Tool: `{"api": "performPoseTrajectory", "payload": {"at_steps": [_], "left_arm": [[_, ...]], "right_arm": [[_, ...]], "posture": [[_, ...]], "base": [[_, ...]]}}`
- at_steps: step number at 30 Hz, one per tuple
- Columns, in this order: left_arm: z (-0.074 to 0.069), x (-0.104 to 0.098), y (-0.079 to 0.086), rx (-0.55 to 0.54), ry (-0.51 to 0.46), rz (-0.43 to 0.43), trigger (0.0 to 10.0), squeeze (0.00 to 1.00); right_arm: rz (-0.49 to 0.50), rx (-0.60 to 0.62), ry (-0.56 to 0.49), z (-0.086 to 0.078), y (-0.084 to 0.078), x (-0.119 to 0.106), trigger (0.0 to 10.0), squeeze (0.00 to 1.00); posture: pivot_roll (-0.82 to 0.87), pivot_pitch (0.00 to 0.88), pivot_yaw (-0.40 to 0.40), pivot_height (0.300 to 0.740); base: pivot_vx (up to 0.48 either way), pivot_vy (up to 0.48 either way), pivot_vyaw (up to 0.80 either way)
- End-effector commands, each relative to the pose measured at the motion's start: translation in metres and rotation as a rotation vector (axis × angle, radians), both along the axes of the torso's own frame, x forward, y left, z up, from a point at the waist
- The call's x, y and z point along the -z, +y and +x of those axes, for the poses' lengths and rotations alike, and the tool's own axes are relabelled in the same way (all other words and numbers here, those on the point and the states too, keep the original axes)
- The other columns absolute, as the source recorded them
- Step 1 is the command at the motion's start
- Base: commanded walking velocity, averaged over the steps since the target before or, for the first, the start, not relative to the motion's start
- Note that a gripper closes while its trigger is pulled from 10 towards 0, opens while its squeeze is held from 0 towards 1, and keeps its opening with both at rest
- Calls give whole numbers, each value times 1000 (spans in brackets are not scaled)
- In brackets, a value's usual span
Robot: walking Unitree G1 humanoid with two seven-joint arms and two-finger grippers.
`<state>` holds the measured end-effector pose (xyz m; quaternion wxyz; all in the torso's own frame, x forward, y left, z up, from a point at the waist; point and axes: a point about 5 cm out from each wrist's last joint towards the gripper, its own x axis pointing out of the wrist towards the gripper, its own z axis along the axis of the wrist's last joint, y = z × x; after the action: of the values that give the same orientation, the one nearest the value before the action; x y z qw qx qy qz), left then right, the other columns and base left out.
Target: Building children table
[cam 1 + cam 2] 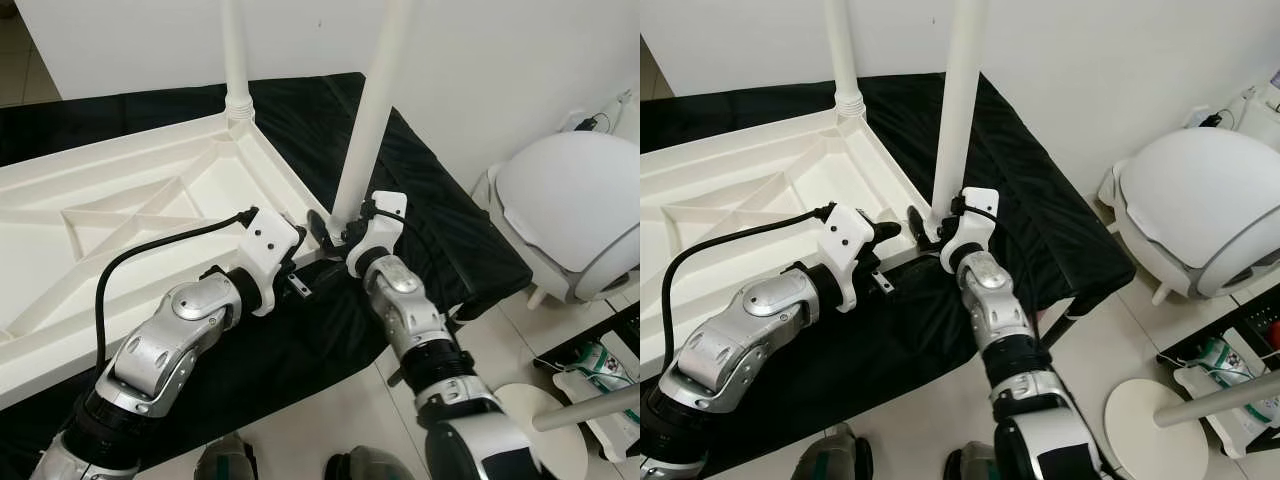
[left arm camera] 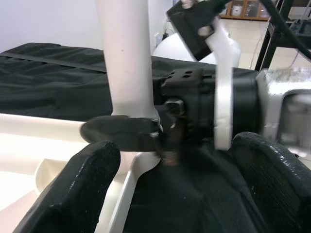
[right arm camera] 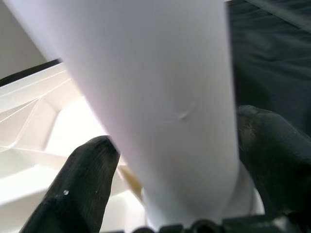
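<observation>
The right gripper [image 1: 335,232] was open around the foot of a long white plastic table leg [image 1: 367,120], its two black fingers [image 3: 82,179] spread on either side of the tube just above the corner socket. That leg stood a little tilted at the near right corner of the white ribbed plastic tabletop [image 1: 120,210], which lay upside down on a black cloth-covered surface [image 1: 440,220]. A second white leg [image 1: 234,50] was already seated upright in the far corner. The left gripper [image 1: 300,240] hovered just beside the same corner, fingers spread and holding nothing, pointed at the base of the same leg. To my eye the step in hand was seating or twisting this leg into its socket. The next move, I judged, called for the leg to be straightened and turned or pressed home, with the left gripper steadying the tabletop's edge so it would not slide on the cloth. A white dome-shaped appliance [image 1: 570,210] sat on the floor, well apart.
</observation>
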<state>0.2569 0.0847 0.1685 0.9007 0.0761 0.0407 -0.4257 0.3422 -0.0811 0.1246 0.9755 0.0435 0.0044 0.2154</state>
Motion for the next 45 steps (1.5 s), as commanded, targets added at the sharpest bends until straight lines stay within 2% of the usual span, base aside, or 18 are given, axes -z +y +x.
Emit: {"api": "performPoseTrajectory", "payload": {"at_steps": [1,2,3,5,6,10,14,18,25,26,27,28,33,41,42,45], "left_arm": [[-2,-1,-2,63,7,-2,10000,0],[-1,-1,-2,62,6,-3,10000,0],[-1,-1,-2,59,5,-3,10000,0],[-1,-1,-2,59,5,-3,10000,0],[0,-1,-1,58,4,-3,10000,0],[1,-3,0,51,-2,-2,10000,0],[1,-4,2,44,-6,0,10000,0],[1,-4,4,34,-10,2,10000,0],[1,-5,5,26,-12,3,10000,0],[1,-5,5,22,-13,3,10000,0],[1,-5,5,22,-13,3,10000,0],[0,-5,6,17,-14,3,10000,0],[0,-5,7,12,-15,3,10000,0],[-2,-4,5,17,-10,0,10000,0],[-2,-4,5,20,-9,-1,10000,0],[-3,-4,4,23,-6,-3,10000,0]], "right_arm": [[-25,-74,-29,5,-14,-8,10000,945],[-55,-124,-39,8,-24,-12,10000,0],[-79,-158,-44,14,-34,-16,10000,0],[-79,-158,-44,14,-34,-16,10000,0],[-91,-176,-44,17,-41,-20,10000,0],[-179,-229,-46,30,-51,-25,10000,0],[-206,-274,-29,33,-48,-24,10000,0],[-233,-349,-9,33,-37,-20,10000,0],[-257,-407,18,31,-29,-14,10000,0],[-268,-434,35,29,-25,-10,4863,0],[-268,-434,35,29,-25,-10,4863,0],[-278,-456,45,27,-21,-6,0,0],[-284,-476,52,26,-20,-3,0,0],[-259,-433,50,26,-35,1,39,0],[-244,-411,50,26,-39,1,10000,0],[-217,-376,68,26,-44,4,10000,0]], "posture": [[6,0,-65,740],[5,0,-66,740],[6,0,-66,740],[6,0,-66,740],[6,0,-66,740],[21,0,-67,740],[34,0,-70,740],[51,0,-75,740],[62,0,-79,740],[69,0,-81,740],[69,0,-81,740],[75,0,-83,740],[74,0,-82,740],[57,0,-80,740],[52,0,-81,740],[49,0,-81,740]], "base": [[0,0,0],[0,0,0],[0,0,0],[0,0,0],[0,0,0],[0,0,0],[0,0,0],[0,0,0],[0,0,0],[0,0,0],[0,0,0],[0,0,0],[0,0,0],[0,0,0],[0,0,0],[0,0,0]]}}
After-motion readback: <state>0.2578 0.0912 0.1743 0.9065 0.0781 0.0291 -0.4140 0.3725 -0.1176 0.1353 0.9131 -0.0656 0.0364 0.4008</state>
